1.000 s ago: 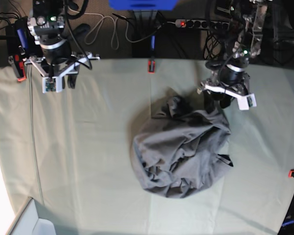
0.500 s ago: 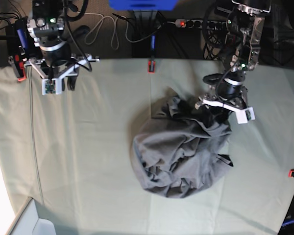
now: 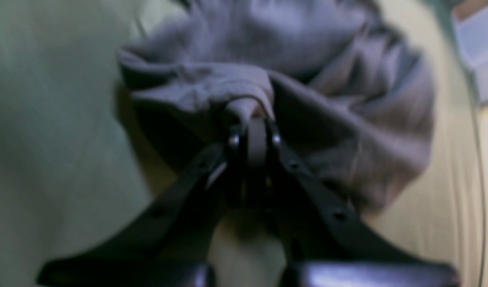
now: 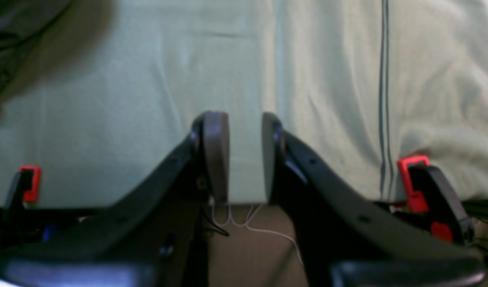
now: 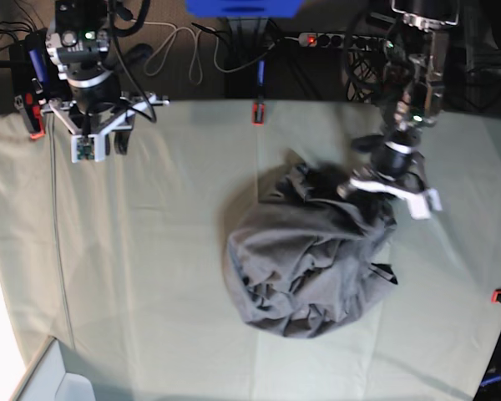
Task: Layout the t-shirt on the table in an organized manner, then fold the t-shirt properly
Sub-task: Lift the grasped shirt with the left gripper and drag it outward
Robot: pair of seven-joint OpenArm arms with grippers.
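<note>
The table (image 5: 150,267) is the biggest thing in view, a wide surface draped in pale grey-green cloth with faint crease lines, spreading out beneath both claws. In the right wrist view its far edge runs just behind the right claw's fingertips, with bare cloth ahead of them.

The t-shirt (image 5: 305,263) lies crumpled in a rounded dark grey heap on the table, directly under and in front of the left claw and well apart from the right claw. Its darker folds bunch up at the edge nearest the left claw.

The left gripper (image 3: 251,133) is down on the upper edge of the heap. In the left wrist view its two black fingers are drawn together with a small hump of grey fabric caught between the tips, so it is pinching the t-shirt. The rest of the garment spreads away beyond the fingertips. The view is blurred.

The right gripper (image 4: 245,155) hangs over the table's far edge, its two fingers parted with a narrow gap showing bare cloth, nothing between them.

Red clamps (image 4: 413,181) sit on the table edge on either side of the right claw, one at each flank. A thin white cable (image 4: 251,225) lies on the floor just behind it.
</note>
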